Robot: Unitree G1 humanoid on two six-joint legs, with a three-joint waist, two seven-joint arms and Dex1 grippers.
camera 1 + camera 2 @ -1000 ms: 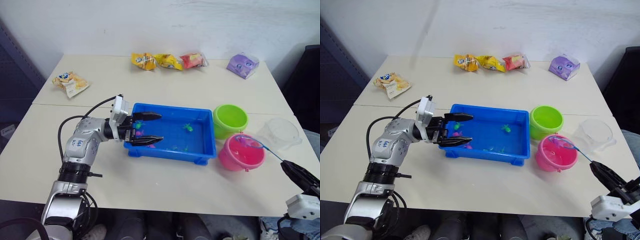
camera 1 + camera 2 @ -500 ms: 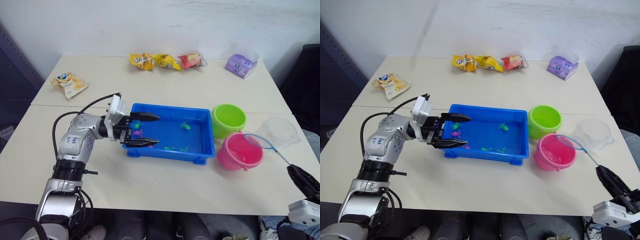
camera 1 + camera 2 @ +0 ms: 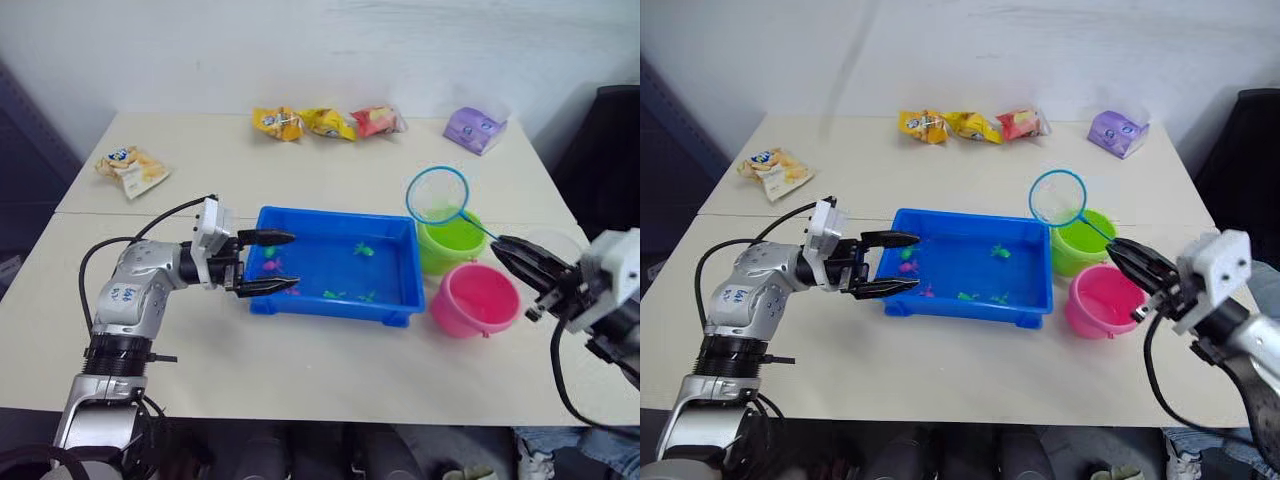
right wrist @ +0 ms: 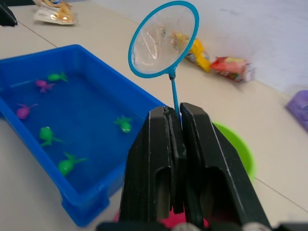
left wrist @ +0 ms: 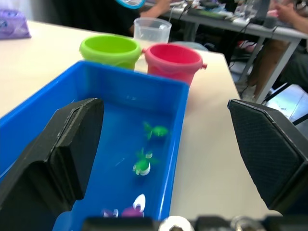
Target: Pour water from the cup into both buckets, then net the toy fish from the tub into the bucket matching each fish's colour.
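Two tools: one per arm, both over the table.
Left tool: fingers spread wide, empty, level across the left end of the tub; one finger above the water, the other along the near rim.
Right tool: fingers clamped on the handle of the net, above the pink bucket.
Net: one; light-blue hoop raised in the air above the green bucket, tilted, handle running down to the right tool. No fish can be made out in the mesh.
Tub: one, bright blue, at table centre, just left of the two buckets.
Toy fish: six counted in the right wrist view; four green fish and two pink fish, all in the tub. The pink ones lie toward the left end, near the left tool.
Buckets: two, touching or nearly so. Green bucket is farther back; pink bucket is nearer. Contents cannot be told.
Cup: one, clear, upright behind the buckets in the left wrist view.
Snack packets: five; three in a row at the far edge, one purple packet far right, one packet far left.
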